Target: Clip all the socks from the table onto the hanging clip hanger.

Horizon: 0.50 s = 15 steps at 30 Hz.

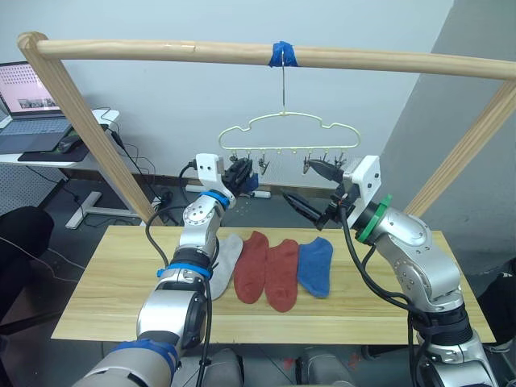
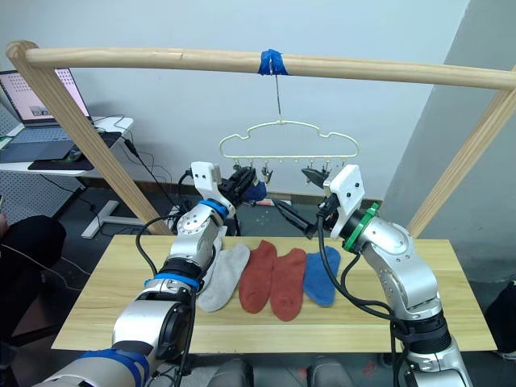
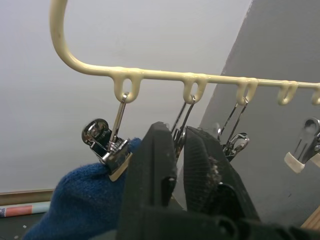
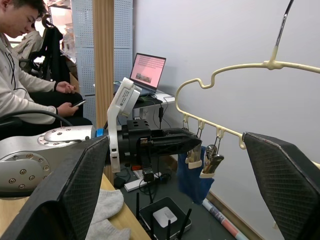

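Note:
The cream clip hanger point(image 1: 282, 119) hangs from the wooden pole. A blue sock point(image 4: 192, 175) dangles from its leftmost clips, and the first clip point(image 3: 112, 155) bites the sock's edge. My left gripper point(image 3: 179, 132) is raised to that end, its fingers pressed together on the second clip, with the sock beside them. My right gripper point(image 1: 300, 181) is wide open and holds nothing, just below the hanger's right clips. On the table point(image 1: 105, 282) lie two grey socks point(image 1: 226, 262), two rust red socks point(image 1: 252, 266) point(image 1: 282, 274) and a blue sock point(image 1: 316, 266) side by side.
A wooden pole point(image 1: 161, 50) with blue tape point(image 1: 284, 55) spans overhead on slanted side poles point(image 1: 89, 129) point(image 1: 468, 153). A desk with a laptop point(image 1: 32, 105) stands at back left. A seated person point(image 4: 25, 75) is behind the frame. A router point(image 4: 165, 217) lies on the floor.

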Available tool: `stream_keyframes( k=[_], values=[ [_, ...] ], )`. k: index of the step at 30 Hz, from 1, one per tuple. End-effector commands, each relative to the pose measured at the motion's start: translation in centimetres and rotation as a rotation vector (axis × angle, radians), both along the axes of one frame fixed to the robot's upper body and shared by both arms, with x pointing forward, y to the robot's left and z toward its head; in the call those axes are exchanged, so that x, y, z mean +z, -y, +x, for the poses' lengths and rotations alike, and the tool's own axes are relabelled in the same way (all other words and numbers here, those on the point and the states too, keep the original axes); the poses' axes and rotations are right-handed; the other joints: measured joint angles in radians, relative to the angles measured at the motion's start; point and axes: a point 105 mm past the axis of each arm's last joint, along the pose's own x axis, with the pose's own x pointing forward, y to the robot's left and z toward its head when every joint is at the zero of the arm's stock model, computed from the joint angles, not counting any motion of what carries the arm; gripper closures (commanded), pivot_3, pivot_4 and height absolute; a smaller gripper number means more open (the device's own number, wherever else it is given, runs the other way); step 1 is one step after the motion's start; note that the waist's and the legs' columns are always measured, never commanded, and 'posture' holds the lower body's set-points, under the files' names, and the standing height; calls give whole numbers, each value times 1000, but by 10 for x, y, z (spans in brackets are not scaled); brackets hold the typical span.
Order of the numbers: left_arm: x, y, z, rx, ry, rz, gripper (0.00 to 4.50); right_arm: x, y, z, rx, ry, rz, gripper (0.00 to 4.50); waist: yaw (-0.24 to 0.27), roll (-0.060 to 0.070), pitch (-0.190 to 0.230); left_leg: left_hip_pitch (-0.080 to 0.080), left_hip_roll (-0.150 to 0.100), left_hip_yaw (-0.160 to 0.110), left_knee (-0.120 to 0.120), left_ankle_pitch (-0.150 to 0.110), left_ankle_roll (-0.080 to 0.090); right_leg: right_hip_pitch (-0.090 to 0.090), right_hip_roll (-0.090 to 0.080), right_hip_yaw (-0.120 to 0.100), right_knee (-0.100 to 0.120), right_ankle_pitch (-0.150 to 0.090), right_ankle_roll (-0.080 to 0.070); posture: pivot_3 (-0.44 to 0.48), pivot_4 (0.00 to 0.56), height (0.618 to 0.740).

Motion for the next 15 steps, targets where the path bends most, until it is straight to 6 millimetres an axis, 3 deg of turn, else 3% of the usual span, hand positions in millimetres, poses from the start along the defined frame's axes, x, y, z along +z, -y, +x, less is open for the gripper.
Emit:
stream_keyframes(
  k=[1, 5, 7, 9, 15],
  values=[
    [20, 0, 3, -5, 66, 9, 4493, 12, -2, -6, 16, 56, 17, 0, 0, 0, 0, 0, 0, 0, 0, 0, 0, 0, 0, 0, 0, 0, 0, -76, 101, 740],
    [20, -2, 2, -8, 63, 15, 4493, 1, -2, -3, 9, 12, 15, 0, 0, 0, 0, 0, 0, 0, 0, 0, 0, 0, 0, 0, 0, 0, 0, -69, 103, 740],
    [21, -5, 1, -8, 57, 17, 4493, -23, 2, 7, -41, -55, -46, 0, 0, 0, 0, 0, 0, 0, 0, 0, 0, 0, 0, 0, 0, 0, 0, -57, 102, 740],
    [21, -8, 0, -23, 41, 30, 4493, -71, 13, 26, -139, -198, -162, 0, 0, 0, 0, 0, 0, 0, 0, 0, 0, 0, 0, 0, 0, 0, 0, -50, 101, 740],
    [28, -24, -11, -85, -40, 17, 4493, -169, 27, 46, -181, -410, -455, 0, -6, 0, 0, 3, 0, 1, 0, 0, 0, 1, 0, 1, 1, 0, -1, -38, 100, 740]
  ],
)
